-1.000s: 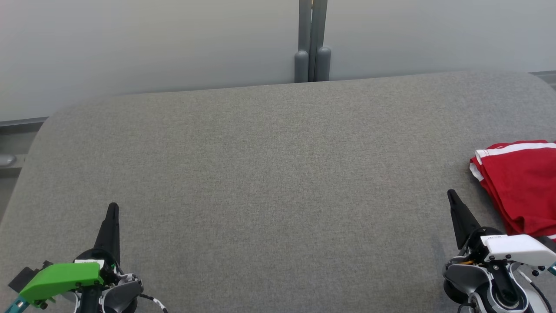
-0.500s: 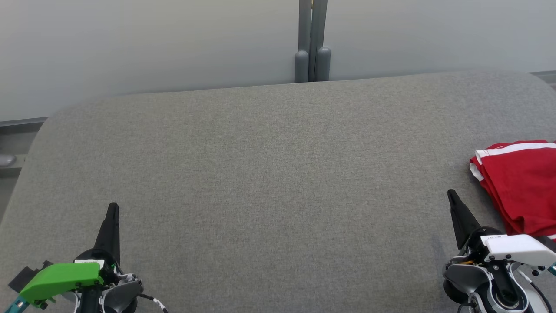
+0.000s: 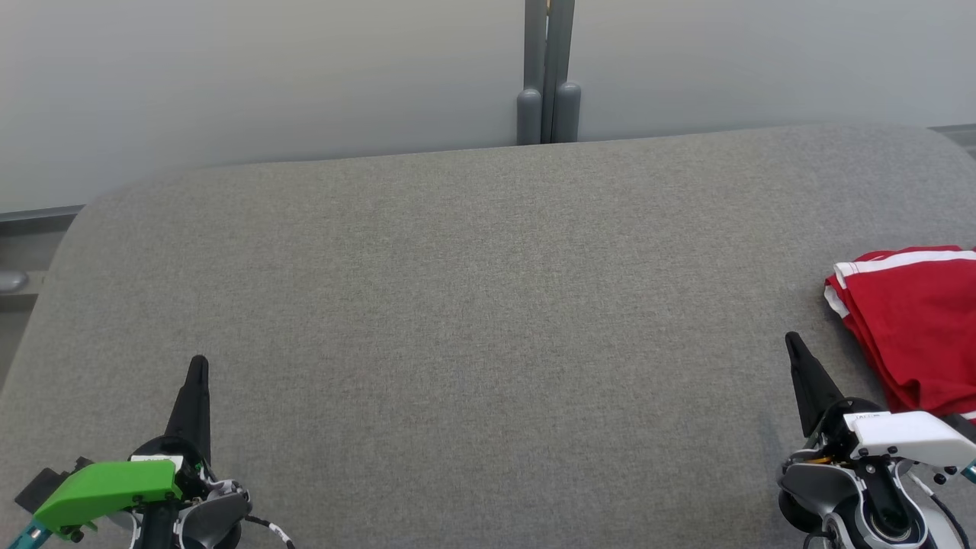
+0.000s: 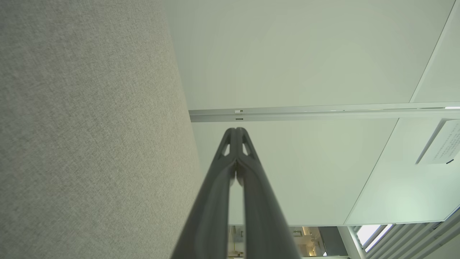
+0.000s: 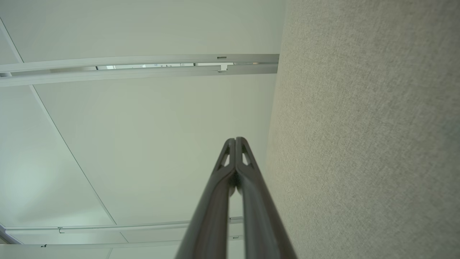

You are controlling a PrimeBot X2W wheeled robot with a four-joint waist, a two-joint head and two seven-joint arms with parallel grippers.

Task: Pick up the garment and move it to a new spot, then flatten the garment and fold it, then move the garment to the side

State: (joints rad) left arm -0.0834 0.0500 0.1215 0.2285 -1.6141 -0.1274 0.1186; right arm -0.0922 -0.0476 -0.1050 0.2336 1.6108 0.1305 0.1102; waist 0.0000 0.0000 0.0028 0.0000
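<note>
Folded red garment with white trim lies at the grey table's right edge (partly cut off by the frame), just right of the right gripper. That arm's white wrist cover overlaps the garment's near corner, and a pale wall and grey post stand behind. The 2 grippers, left gripper at lower left, point forward with fingers pinched together on nothing, tips meeting in both wrist views. Against 1 second ago, garment, grippers and camera sit exactly the same.
</note>
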